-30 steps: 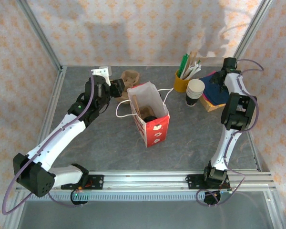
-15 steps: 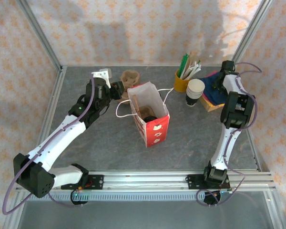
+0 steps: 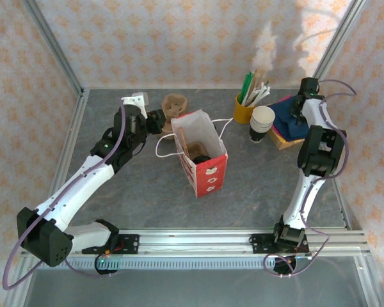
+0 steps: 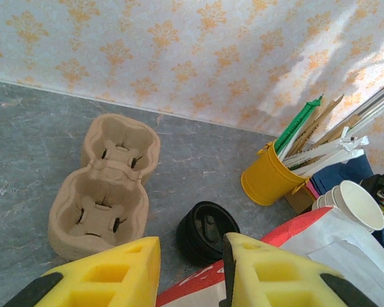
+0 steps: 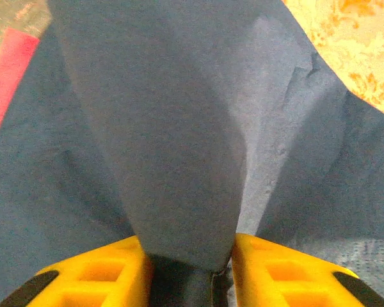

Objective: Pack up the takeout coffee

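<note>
A red and white paper bag [image 3: 208, 171] stands open mid-table. A dark round thing [image 3: 200, 157] lies low inside it, looking like the lidded coffee cup, though I cannot tell for sure. My left gripper [image 3: 162, 121] hovers open at the bag's far left rim [image 4: 288, 233], with nothing between its yellow fingers [image 4: 115, 268]. Just beyond them a stack of black lids [image 4: 207, 231] sits on the table. My right gripper [image 3: 300, 104] is closing on a fold of dark blue napkin [image 5: 173, 141] over the napkin pile [image 3: 288, 118].
A brown pulp cup carrier [image 3: 175, 103] [image 4: 105, 185] lies behind the bag. The yellow cup of stirrers [image 3: 244, 110] [image 4: 269, 176] and a stack of open paper cups [image 3: 262, 123] [image 4: 358, 204] stand at the back right. Frame posts bound the table.
The right wrist has shifted slightly over the napkin pile, now closing on the napkin. The left arm has barely moved.
</note>
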Robot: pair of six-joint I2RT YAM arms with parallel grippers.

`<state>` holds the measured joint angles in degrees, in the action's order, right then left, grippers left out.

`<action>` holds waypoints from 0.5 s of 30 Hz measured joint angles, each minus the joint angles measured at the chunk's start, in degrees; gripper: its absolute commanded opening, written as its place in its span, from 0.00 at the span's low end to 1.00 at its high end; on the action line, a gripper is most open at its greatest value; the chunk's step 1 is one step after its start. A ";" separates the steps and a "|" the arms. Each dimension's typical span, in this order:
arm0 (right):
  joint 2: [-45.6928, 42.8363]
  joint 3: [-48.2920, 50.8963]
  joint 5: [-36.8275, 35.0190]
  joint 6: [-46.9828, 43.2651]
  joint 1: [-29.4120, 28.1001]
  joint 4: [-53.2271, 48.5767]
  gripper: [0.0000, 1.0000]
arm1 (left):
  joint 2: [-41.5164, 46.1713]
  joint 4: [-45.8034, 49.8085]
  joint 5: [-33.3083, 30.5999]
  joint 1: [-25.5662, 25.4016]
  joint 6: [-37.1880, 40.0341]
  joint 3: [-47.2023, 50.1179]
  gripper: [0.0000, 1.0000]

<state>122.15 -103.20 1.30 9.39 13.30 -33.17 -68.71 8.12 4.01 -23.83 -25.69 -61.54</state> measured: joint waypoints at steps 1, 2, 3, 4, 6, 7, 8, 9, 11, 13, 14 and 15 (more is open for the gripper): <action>-0.61 0.22 0.04 0.00 0.00 0.02 0.32 | 0.13 0.00 0.00 0.00 0.00 0.04 0.33; -1.44 0.52 0.07 0.02 0.00 0.00 0.30 | 0.24 0.00 0.00 0.00 0.00 0.11 0.33; -2.12 0.63 0.20 0.02 0.00 -0.04 0.28 | 0.35 0.00 0.00 0.00 0.00 0.20 0.33; -2.67 0.68 0.24 0.04 0.00 -0.02 0.26 | 0.46 0.00 0.02 0.00 0.00 0.24 0.33; -3.96 0.79 0.57 0.31 0.00 -0.02 0.17 | 0.68 0.00 0.02 0.00 0.00 0.33 0.33; -4.52 0.85 0.74 0.37 0.00 -0.04 0.14 | 0.76 -0.02 0.02 0.00 0.00 0.37 0.33; -5.20 0.87 1.22 0.35 0.00 -0.04 0.11 | 0.87 -0.02 0.02 0.07 0.00 0.42 0.33; -5.88 0.87 1.57 0.44 0.00 -0.07 0.08 | 0.87 0.00 0.07 0.22 0.00 0.42 0.33; -7.32 0.87 2.73 0.68 0.00 -0.28 0.06 | 0.87 0.00 0.13 0.37 0.00 0.44 0.33; -9.16 0.87 4.20 1.01 0.00 -0.68 0.04 | 0.87 -0.02 0.17 0.63 0.00 0.44 0.33; -10.45 0.87 5.07 1.14 0.00 -0.92 0.03 | 0.87 -0.02 0.17 0.63 0.00 0.44 0.33; -11.80 0.87 6.19 1.40 0.00 -1.09 0.03 | 0.87 -0.02 0.20 0.63 0.00 0.44 0.33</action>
<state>110.34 -102.32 7.49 10.79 13.30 -34.26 -67.83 8.10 4.21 -23.20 -25.69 -61.10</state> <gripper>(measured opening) 0.053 0.333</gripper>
